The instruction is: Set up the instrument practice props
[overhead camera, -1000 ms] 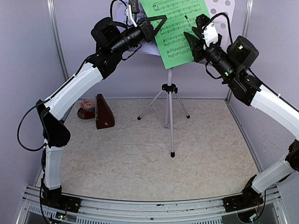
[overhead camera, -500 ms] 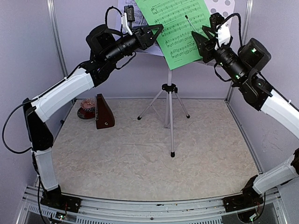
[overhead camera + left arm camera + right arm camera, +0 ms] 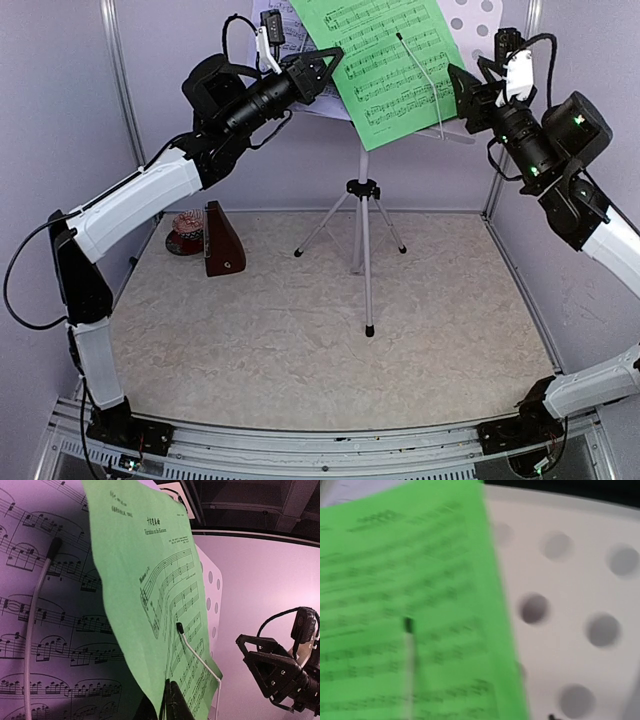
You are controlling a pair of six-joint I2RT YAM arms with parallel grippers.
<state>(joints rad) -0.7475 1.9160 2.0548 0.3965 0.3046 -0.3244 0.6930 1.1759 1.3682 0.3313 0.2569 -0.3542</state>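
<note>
Green music sheet (image 3: 385, 55) lies tilted on the perforated grey desk (image 3: 470, 15) of the silver tripod music stand (image 3: 364, 240), which stands upright at the rear centre of the pale surface (image 3: 300, 340). A white retaining wire (image 3: 425, 70) crosses the sheet's face. The pale lavender music sheet (image 3: 45, 630) sits on the desk behind it, partly covered, with a second wire (image 3: 32, 630) across it. The left gripper (image 3: 335, 62) is raised at the green sheet's left edge. In the left wrist view the sheet's lower edge runs down to one dark finger (image 3: 175, 702), but contact cannot be confirmed; the jaws are nearly closed. The right gripper (image 3: 462, 92) hangs just right of the green sheet, beside the desk and apart from the paper; its jaws are about half open, though whether they are moving cannot be told. The right wrist view is blurred. The brown pyramid metronome (image 3: 222, 240) stands upright at the surface's rear left, well apart from the stand, just beside a small reddish round object (image 3: 186, 228).
</note>
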